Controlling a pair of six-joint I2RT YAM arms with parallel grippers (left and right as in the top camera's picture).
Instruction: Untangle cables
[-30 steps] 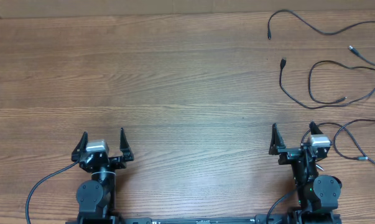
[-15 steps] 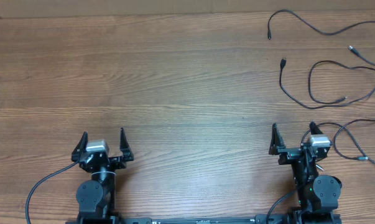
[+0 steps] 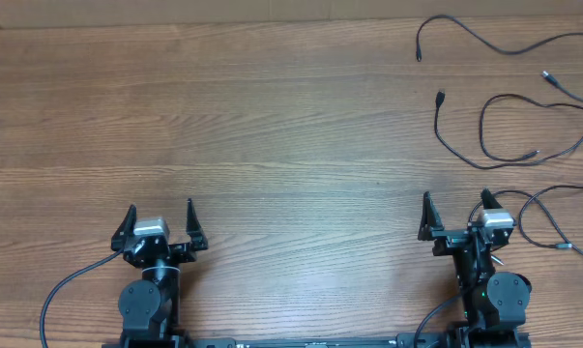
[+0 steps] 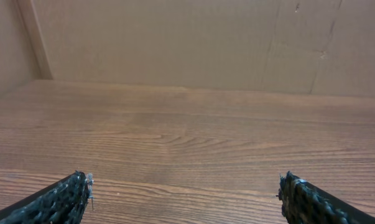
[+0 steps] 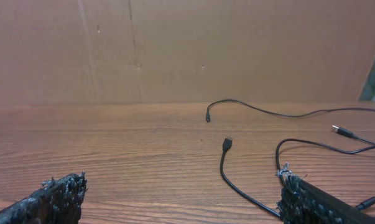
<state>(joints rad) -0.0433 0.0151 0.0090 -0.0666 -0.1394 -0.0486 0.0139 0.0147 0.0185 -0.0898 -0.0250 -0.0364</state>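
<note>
The cables lie spread apart as separate black strands at the table's far right: one cable (image 3: 484, 41) curves along the back edge, a looped cable (image 3: 562, 101) with a plug end (image 3: 440, 96) lies below it, and another strand (image 3: 547, 217) runs beside the right arm. In the right wrist view, the looped cable (image 5: 237, 190) passes close to my right fingertip (image 5: 293, 193). My right gripper (image 3: 455, 205) stands open near the front edge, holding nothing. My left gripper (image 3: 160, 215) is open too, far from any cable, over bare wood (image 4: 187, 143).
A cardboard wall (image 4: 175, 43) closes off the table's back edge. The arms' own thicker black wires (image 3: 64, 285) trail at the front by the bases.
</note>
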